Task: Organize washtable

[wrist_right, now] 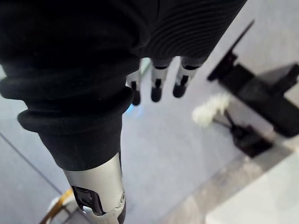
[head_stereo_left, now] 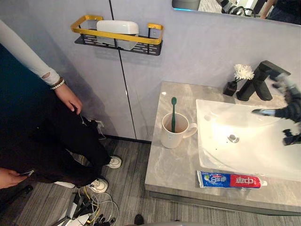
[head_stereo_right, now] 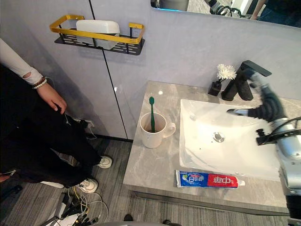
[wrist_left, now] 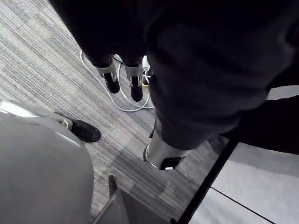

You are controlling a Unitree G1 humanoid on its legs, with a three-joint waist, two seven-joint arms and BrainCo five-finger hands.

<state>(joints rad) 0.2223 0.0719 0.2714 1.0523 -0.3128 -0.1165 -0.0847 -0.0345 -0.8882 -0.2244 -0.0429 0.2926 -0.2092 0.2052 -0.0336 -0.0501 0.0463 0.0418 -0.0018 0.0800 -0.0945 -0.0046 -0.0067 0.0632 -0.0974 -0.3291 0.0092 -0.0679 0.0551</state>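
Observation:
A white mug [head_stereo_left: 175,132] stands on the grey marble counter [head_stereo_left: 171,169] left of the white basin [head_stereo_left: 254,150], with a green toothbrush [head_stereo_left: 173,113] upright in it. A blue and red toothpaste tube [head_stereo_left: 230,180] lies flat along the counter's front edge. My right hand [head_stereo_right: 269,106] hovers above the basin's right side near the black faucet [head_stereo_left: 261,81]; its fingers [wrist_right: 157,86] are straight and hold nothing. My left hand [wrist_left: 135,81] hangs low over the striped floor, fingers relaxed and empty.
A white flower [head_stereo_left: 243,72] in a small black vase stands beside the faucet. A black wall shelf with a yellow rail [head_stereo_left: 117,37] carries a white soap dish [head_stereo_left: 117,27]. A person [head_stereo_left: 68,98] stands at the left, close to the counter's end.

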